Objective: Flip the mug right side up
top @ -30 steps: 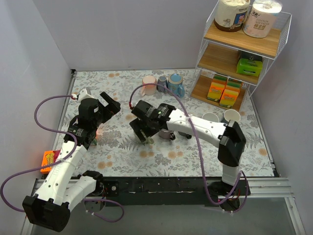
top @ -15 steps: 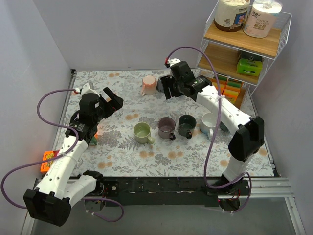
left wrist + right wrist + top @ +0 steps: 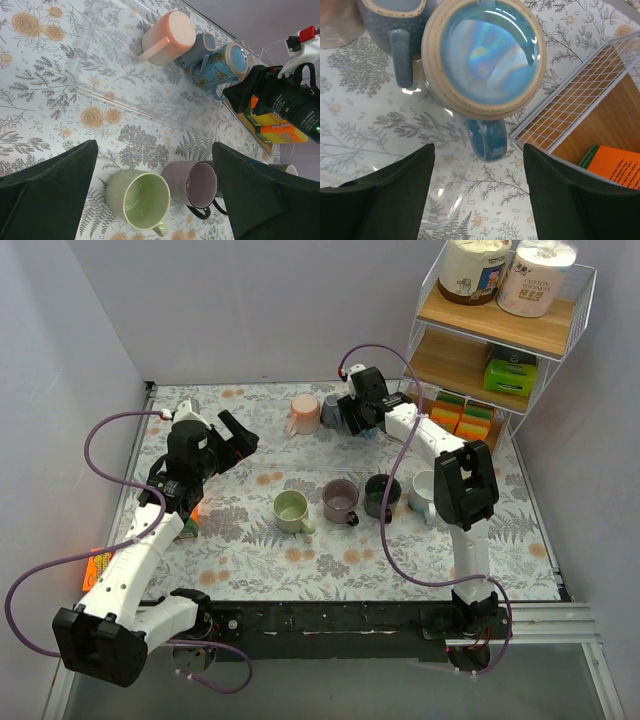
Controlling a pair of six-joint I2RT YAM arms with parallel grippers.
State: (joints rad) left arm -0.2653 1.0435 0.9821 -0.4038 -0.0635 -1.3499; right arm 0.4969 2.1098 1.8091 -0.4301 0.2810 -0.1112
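Three mugs stand upside down at the back: a pink one [image 3: 305,413], a grey-blue one [image 3: 330,408] and a blue butterfly mug [image 3: 368,428], which my right gripper [image 3: 352,416] mostly hides. In the right wrist view the blue mug's glazed base [image 3: 490,52] fills the top and its handle [image 3: 487,140] points between the fingers of the open, empty right gripper [image 3: 479,150]. My left gripper [image 3: 240,443] is open and empty, hovering over the table's left side; its wrist view shows the pink mug [image 3: 167,37] far ahead of it.
Upright mugs stand in a row at mid-table: green [image 3: 291,511], purple [image 3: 341,500], dark [image 3: 381,496] and white [image 3: 425,490]. A wire shelf rack [image 3: 480,350] stands close to the right of the blue mug. A clear tray [image 3: 125,75] lies on the cloth. An orange packet [image 3: 98,565] lies at the left edge.
My right gripper left the green mug upright at the front and swung to the back, now just over the blue mug. My left gripper drifted slightly back and right.
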